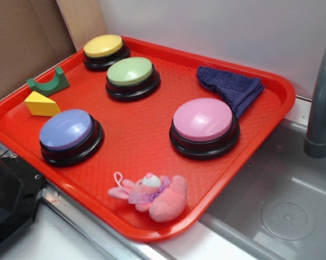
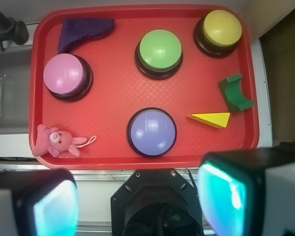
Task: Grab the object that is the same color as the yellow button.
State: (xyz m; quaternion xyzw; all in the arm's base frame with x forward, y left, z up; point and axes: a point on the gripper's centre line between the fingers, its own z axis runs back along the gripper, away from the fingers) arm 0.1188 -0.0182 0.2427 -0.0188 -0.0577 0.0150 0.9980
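Observation:
The small yellow wedge block (image 1: 41,104) lies on the red tray (image 1: 152,146) near its left edge, next to a green arch-cut block (image 1: 49,82). It also shows in the wrist view (image 2: 211,119), at the tray's right side. The yellow button (image 1: 104,49) stands at the tray's far left corner, and at the top right in the wrist view (image 2: 221,28). My gripper (image 2: 140,201) is open and empty, high above the counter in front of the tray's near edge, well apart from the wedge. In the exterior view only a black part of the robot shows at the bottom left.
On the tray also stand a light-green button (image 1: 131,75), a pink button (image 1: 204,123) and a purple-blue button (image 1: 68,133). A dark blue cloth (image 1: 232,86) lies at the back, a pink plush bunny (image 1: 154,196) at the front. A sink (image 1: 282,200) with grey faucet (image 1: 321,108) is to the right.

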